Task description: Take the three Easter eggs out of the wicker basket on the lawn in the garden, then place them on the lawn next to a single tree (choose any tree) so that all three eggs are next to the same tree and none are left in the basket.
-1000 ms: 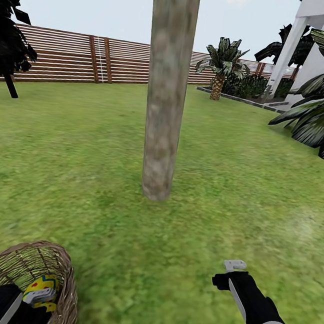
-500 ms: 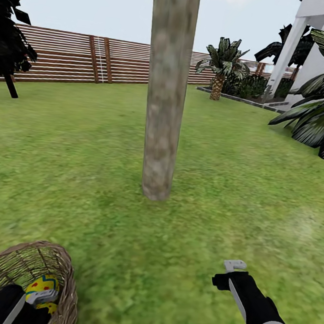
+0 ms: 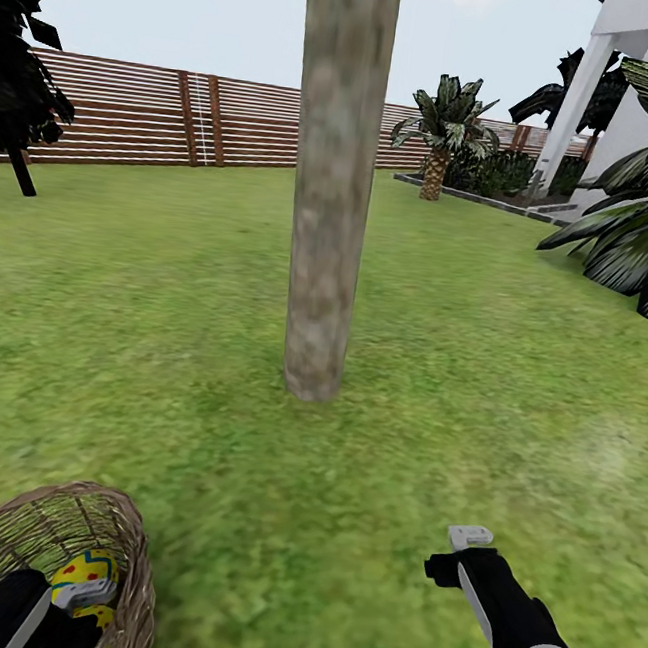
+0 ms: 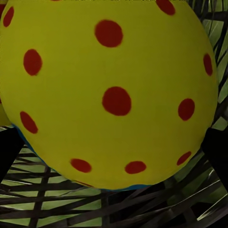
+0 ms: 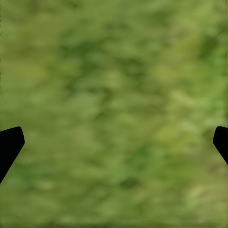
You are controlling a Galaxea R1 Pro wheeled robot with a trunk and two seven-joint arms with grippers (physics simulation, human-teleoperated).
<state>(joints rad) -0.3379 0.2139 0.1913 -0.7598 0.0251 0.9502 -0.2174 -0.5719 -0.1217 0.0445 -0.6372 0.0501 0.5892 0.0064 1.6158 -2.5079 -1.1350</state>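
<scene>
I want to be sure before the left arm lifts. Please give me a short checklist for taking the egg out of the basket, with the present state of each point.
1. Left gripper inside the wicker basket: ok.
2. Egg centred between the left fingers: ok.
3. Fingers firmly closed on the egg: cannot tell.
4. Other eggs left in the basket: cannot tell; yellow shows under the gripper.
5. Lawn free near the tree for placing: ok.
6. Right gripper open, over grass, away from the basket: ok.
</scene>
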